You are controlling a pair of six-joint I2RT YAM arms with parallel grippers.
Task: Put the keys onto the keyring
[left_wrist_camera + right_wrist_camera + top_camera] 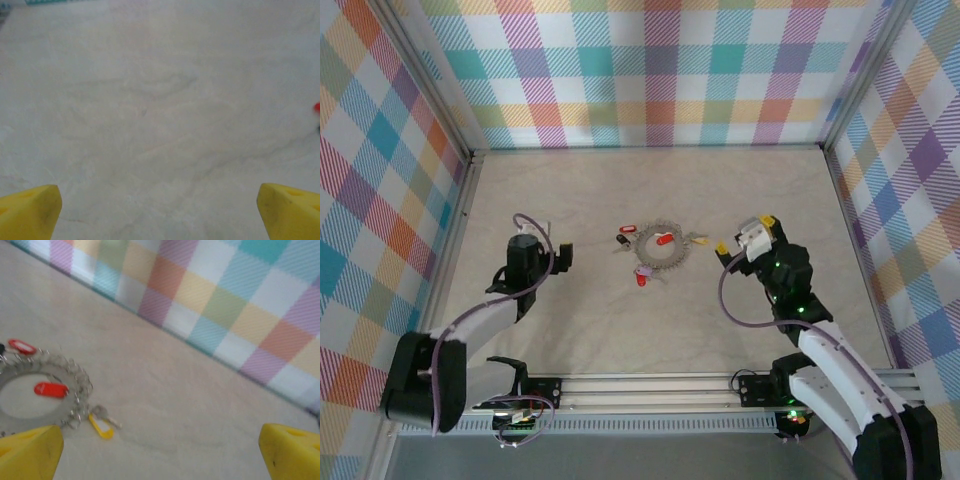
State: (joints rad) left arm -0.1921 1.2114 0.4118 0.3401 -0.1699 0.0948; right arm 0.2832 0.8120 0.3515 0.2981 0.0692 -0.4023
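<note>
The counter (650, 330) carried all parts. The left tool (160, 215) and the right tool (746, 234) were both released, jaws wide, grasping nothing. The keyring (678, 262) lay flat between them, apart from both. One red key (664, 239) lay inside the loop, and a yellow key (101, 426) just outside it on the right tool's side.

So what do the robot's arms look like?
The left arm is black with a pale grey middle part. The right arm is white with black joints and little green lights. A purple-grey cable loops along each. The left gripper and right gripper end in chunky yellow wedge fingertips.
</note>
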